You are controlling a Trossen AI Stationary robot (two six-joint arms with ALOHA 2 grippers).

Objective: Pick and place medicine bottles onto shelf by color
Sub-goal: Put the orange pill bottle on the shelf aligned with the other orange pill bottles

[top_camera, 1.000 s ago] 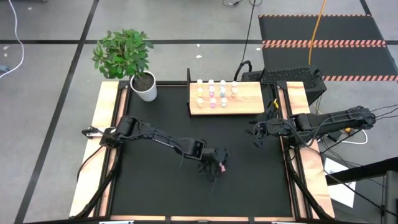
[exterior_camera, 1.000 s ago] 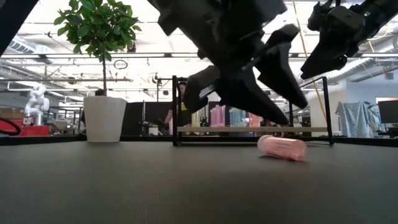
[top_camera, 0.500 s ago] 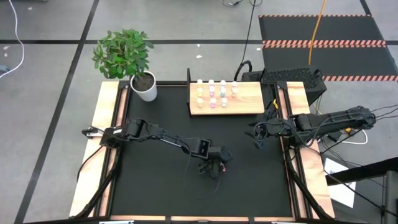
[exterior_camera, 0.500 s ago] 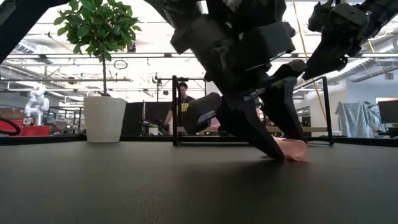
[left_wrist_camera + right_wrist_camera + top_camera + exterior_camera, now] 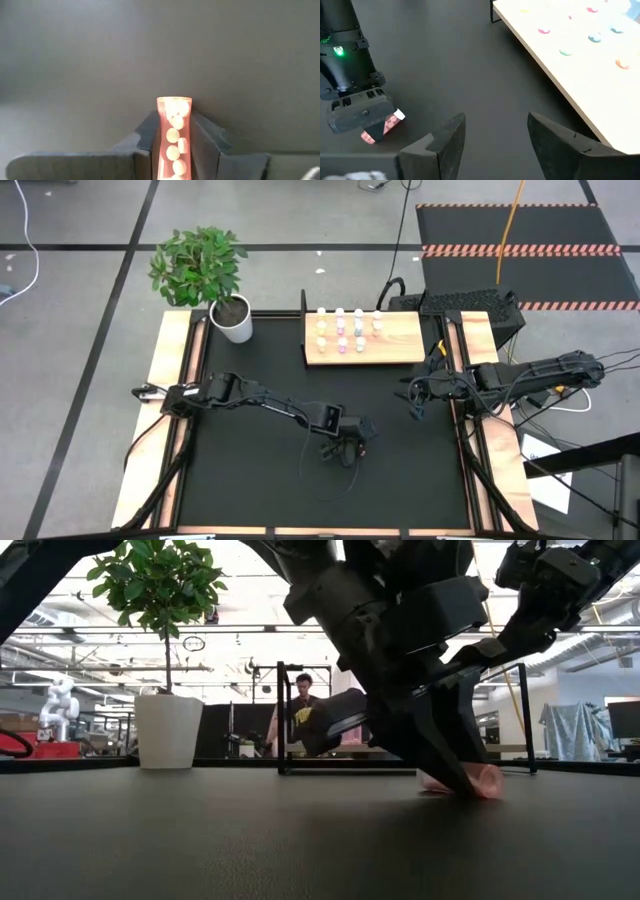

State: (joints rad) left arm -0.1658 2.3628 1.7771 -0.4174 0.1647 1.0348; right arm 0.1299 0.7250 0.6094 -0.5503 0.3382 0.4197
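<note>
The left gripper (image 5: 349, 450) is down at the black worktop (image 5: 250, 480) near its middle, its jaws set on either side of a small pink translucent medicine bottle (image 5: 173, 137) that lies on its side on the mat. In the left wrist view the two dark fingers (image 5: 146, 135) sit close against both flanks of the bottle, whose clear body shows round white pills inside; whether they are pressing it firmly cannot be told, but they appear closed onto it. In the low view the bottle's pink end (image 5: 482, 780) shows resting on the worktop just beneath the lowered gripper. In the right wrist view a white cap shows at one end of the bottle (image 5: 382, 128) beneath the left arm. The right gripper (image 5: 413, 402) hangs above the right side of the worktop, well apart from the bottle, its jaws spread wide and holding nothing. The flat light-wood shelf with a thin black frame edge (image 5: 405, 340) lies at the far side of the worktop, carrying several small white-capped bottles (image 5: 340, 330) standing in rows. A white pot with a leafy green plant (image 5: 232, 318) stands at the far left corner.
</note>
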